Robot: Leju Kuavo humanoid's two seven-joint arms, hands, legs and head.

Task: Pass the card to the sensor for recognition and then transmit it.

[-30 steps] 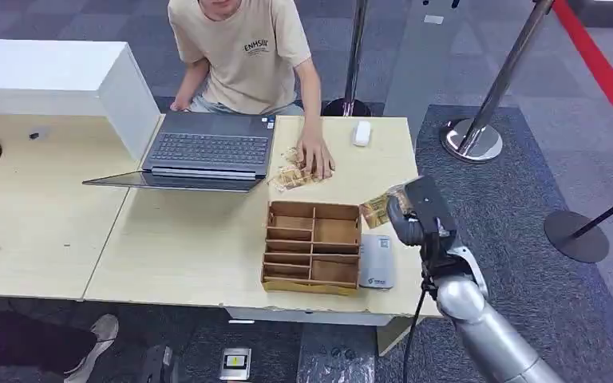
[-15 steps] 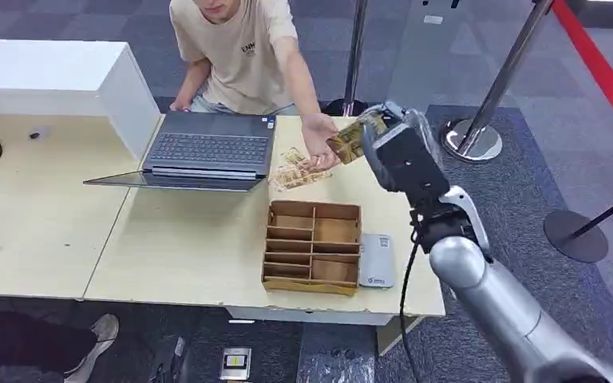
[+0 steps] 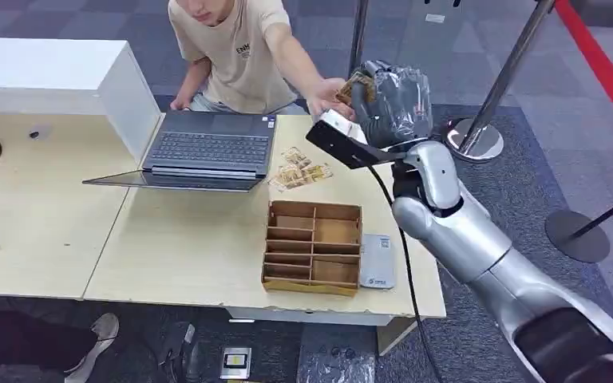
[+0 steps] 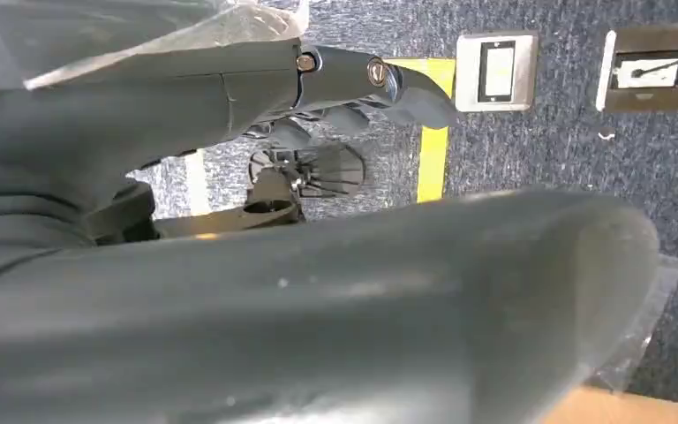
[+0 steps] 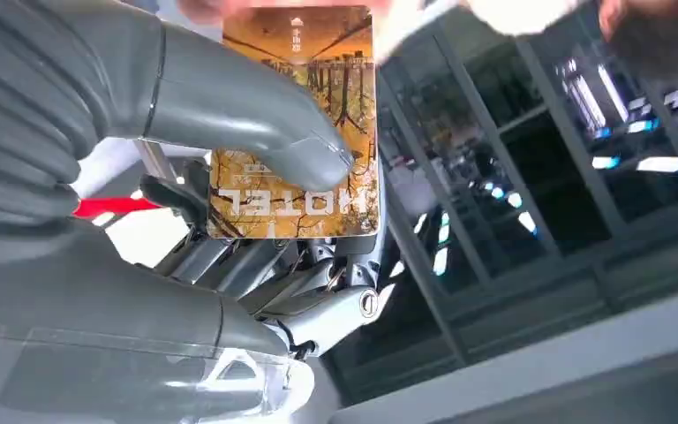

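My right hand is raised high over the table's far right corner. Between thumb and fingers it pinches a brown card printed HOTEL. Up close, the right hand has its thumb pressed across the card. A person's hand reaches to the card's far edge and touches or nearly touches it. The grey sensor pad lies flat on the table beside the wooden organizer, well below my hand. My left hand hangs over the floor holding nothing, its fingers loosely extended.
A wooden divided organizer stands near the front of the table. Loose cards lie beside an open laptop. A white box sits at the back left. Metal stanchions stand on the carpet to the right.
My right hand has risen from beside the organizer, up and away toward the person, carrying the card. The person's hand left the loose cards and came up to meet it.
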